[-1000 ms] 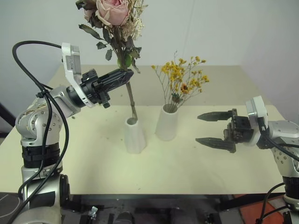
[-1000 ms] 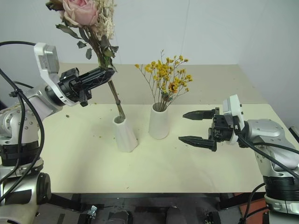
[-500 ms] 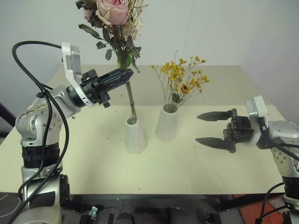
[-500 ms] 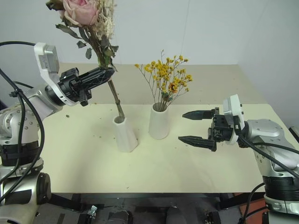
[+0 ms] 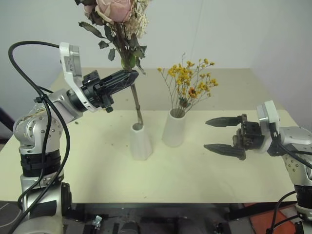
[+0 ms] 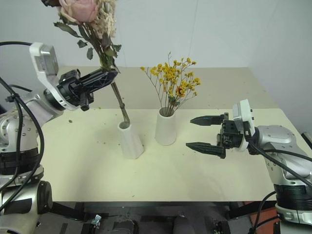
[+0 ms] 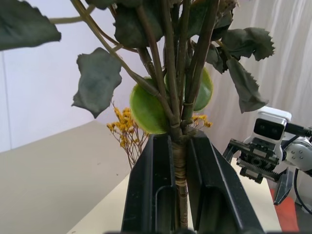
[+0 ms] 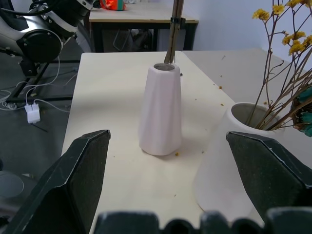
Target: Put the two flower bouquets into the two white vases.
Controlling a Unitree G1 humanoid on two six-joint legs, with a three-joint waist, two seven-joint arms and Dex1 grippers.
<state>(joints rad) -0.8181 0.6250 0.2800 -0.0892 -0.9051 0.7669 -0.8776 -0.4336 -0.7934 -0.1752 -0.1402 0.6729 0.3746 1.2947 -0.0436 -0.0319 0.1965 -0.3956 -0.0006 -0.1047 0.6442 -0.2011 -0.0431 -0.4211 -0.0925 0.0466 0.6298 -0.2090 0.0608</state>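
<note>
Moved: rose bouquet (image 5: 127, 44) and left arm lifted slightly since the earlier frame.
Left pincer (image 5: 127, 78): clamped on the rose stems; stem tip in narrow vase (image 5: 140, 141).
Wide vase (image 5: 173, 128): holds yellow spray (image 5: 191, 83).
Right pincer (image 5: 225, 135): gaping, empty, above the counter (image 5: 204, 180).
Risk: top-heavy roses could tip the narrow vase on release.

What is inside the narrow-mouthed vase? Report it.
The rose bouquet's stem end enters the narrow vase, held by the left pincer. Its depth inside is hidden by the wall.
</note>
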